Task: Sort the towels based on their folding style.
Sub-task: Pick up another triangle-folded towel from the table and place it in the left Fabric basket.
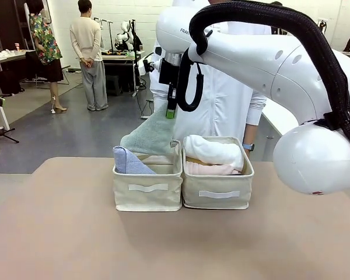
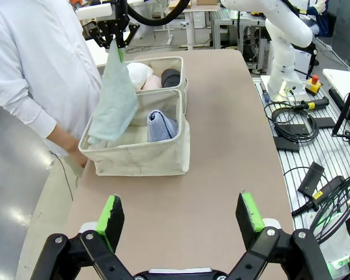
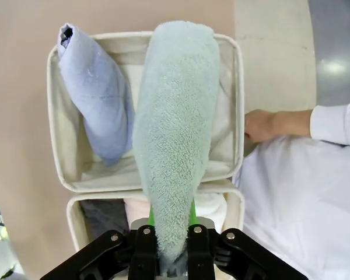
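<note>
My right gripper [image 1: 171, 111] is shut on the narrow tip of a sage-green cone towel [image 1: 151, 137], which hangs with its wide end in the left beige bin [image 1: 147, 201]. A lavender-blue cone towel [image 1: 130, 161] leans in that bin's left corner. The right bin [image 1: 217, 204] holds a white rolled towel [image 1: 213, 150] and a pink one [image 1: 210, 169]. The right wrist view looks down my right gripper [image 3: 172, 220] along the green towel [image 3: 175, 128], beside the lavender towel [image 3: 96, 111]. My left gripper [image 2: 181, 213] stands open over bare table, well short of the bins; a dark grey roll [image 2: 170, 77] shows in the farther bin.
A person in a white coat [image 1: 221, 105] stands right behind the bins, one hand [image 3: 259, 125] just outside the left bin's far wall. The beige table [image 1: 58, 233] has free room in front of and beside the bins. Cables and gear [image 2: 303, 128] lie off one table edge.
</note>
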You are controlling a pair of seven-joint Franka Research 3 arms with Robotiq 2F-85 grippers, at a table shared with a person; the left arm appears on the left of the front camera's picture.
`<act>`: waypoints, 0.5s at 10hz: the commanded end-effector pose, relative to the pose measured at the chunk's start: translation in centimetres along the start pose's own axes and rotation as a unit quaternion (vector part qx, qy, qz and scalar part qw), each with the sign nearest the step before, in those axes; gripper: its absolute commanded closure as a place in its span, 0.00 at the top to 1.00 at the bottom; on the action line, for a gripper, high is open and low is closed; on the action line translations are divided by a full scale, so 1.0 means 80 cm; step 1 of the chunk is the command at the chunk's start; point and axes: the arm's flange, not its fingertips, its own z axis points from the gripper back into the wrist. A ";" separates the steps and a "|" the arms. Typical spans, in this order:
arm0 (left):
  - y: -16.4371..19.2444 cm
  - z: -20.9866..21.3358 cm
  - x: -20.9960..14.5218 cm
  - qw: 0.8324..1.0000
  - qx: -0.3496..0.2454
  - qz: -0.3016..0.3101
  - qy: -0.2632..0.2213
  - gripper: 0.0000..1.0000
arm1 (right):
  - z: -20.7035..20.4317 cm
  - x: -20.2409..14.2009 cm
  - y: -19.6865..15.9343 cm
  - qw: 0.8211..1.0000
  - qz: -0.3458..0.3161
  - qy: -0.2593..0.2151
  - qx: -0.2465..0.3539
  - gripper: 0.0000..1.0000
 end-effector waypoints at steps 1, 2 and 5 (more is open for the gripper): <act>0.001 0.001 0.001 1.000 0.006 -0.005 -0.005 1.00 | 0.005 0.002 0.000 1.000 0.000 -0.006 -0.006 0.18; 0.001 0.001 0.001 1.000 0.006 -0.005 -0.005 1.00 | 0.000 0.000 0.000 1.000 0.000 0.000 0.000 0.18; 0.001 0.001 0.001 1.000 0.006 -0.005 -0.005 1.00 | -0.005 -0.035 -0.018 0.993 -0.014 -0.119 0.019 0.18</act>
